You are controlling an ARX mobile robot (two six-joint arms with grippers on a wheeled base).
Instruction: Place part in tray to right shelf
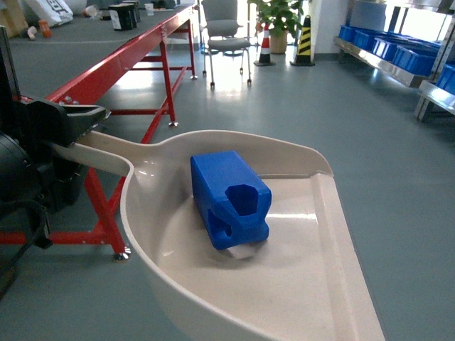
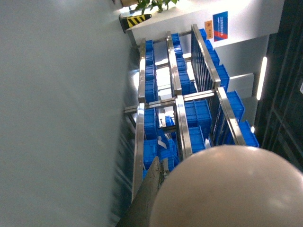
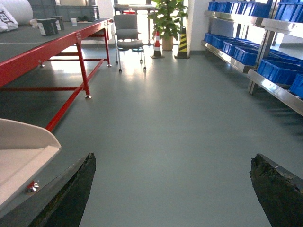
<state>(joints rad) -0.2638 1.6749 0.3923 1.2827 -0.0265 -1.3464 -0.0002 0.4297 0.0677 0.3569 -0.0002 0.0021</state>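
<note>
The bright blue part point(image 1: 229, 199) lies inside the cream-white tray point(image 1: 298, 284), toward its back wall, octagonal hole facing me. My left gripper point(image 1: 84, 128) is shut on the tray's long handle at the left and carries it above the floor. In the left wrist view the tray's rounded underside point(image 2: 227, 189) fills the lower right beside one dark finger point(image 2: 152, 187). My right gripper point(image 3: 173, 165) is open and holds nothing, with the tray's front corner point(image 3: 23, 156) to its left. The right shelf point(image 1: 377, 62) stands far off at the upper right.
A red-framed table point(image 1: 121, 64) runs along the left, its legs close beside the tray. Blue ribbed crates point(image 3: 279, 71) fill the steel rack point(image 2: 141, 118). A grey chair point(image 1: 226, 35), traffic cones point(image 3: 182, 42) and a potted plant stand at the far end.
</note>
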